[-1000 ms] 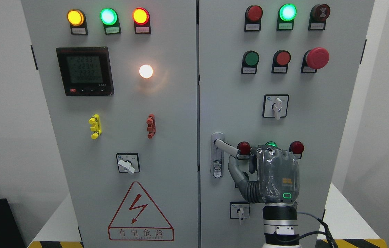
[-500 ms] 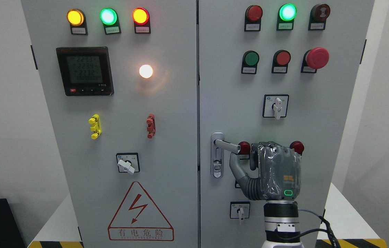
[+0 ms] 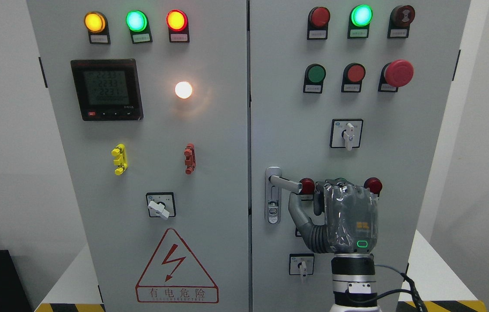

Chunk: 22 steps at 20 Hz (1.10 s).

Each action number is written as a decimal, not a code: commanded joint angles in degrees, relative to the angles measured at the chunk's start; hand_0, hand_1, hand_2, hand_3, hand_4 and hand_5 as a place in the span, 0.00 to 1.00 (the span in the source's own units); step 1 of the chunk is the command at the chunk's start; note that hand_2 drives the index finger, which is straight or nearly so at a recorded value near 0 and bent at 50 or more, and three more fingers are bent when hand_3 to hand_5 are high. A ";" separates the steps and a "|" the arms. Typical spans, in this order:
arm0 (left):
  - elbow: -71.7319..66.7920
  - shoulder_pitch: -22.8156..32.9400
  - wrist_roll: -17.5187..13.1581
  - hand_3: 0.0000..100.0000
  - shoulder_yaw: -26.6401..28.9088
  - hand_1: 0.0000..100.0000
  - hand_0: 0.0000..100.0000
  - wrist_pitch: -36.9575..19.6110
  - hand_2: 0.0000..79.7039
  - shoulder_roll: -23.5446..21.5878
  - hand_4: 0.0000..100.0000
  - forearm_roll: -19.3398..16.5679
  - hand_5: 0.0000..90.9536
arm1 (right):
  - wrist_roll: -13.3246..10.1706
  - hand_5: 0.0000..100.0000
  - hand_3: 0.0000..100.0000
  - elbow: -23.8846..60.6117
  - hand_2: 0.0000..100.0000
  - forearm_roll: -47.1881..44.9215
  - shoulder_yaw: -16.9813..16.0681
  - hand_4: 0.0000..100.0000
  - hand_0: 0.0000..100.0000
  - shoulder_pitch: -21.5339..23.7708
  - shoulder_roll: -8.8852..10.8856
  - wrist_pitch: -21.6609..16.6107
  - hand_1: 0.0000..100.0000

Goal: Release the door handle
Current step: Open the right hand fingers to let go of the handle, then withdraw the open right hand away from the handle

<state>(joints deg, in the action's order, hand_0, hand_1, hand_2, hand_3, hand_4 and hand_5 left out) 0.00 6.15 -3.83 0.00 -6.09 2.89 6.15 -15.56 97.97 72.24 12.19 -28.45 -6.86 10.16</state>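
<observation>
White walls behind grey cabinet [image 3: 210, 143]; right hand [image 3: 340, 216] curled beside door handle [image 3: 285, 183].

Head camera faces the cabinet [image 3: 244, 130] squarely, close up

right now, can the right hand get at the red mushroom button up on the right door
Probably yes. The right hand sits low beside the door handle, holding nothing, and the panel face up to the red mushroom button looks bare apart from a rotary switch off to the left.
</observation>
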 commanded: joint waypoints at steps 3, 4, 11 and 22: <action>-1.14 0.00 -0.04 0.00 -0.79 0.39 0.12 0.03 0.00 0.01 0.00 0.00 0.00 | -0.34 0.99 1.00 0.12 0.97 -0.25 0.47 0.93 0.44 0.94 0.09 -0.14 0.48; -1.14 0.00 -0.04 0.00 -0.79 0.39 0.12 0.03 0.00 0.01 0.00 0.00 0.00 | -0.35 0.99 1.00 0.21 0.97 -0.25 0.47 0.93 0.44 1.12 0.18 -0.23 0.48; -1.14 0.00 -0.04 0.00 -0.79 0.39 0.12 0.03 0.00 0.01 0.00 0.00 0.00 | -2.97 0.99 1.00 2.66 0.97 -0.25 0.47 0.93 0.44 4.80 3.95 -3.47 0.48; -1.14 0.00 -0.04 0.00 -0.79 0.39 0.12 0.03 0.00 0.01 0.00 0.00 0.00 | -5.09 0.41 0.59 8.47 0.42 -7.71 -4.01 0.47 0.49 10.70 15.28 -9.02 0.29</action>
<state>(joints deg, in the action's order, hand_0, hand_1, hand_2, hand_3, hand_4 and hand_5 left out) 0.00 6.15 -3.83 0.00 -6.10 2.89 6.15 -20.48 102.42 68.90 11.42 -20.33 -0.10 1.58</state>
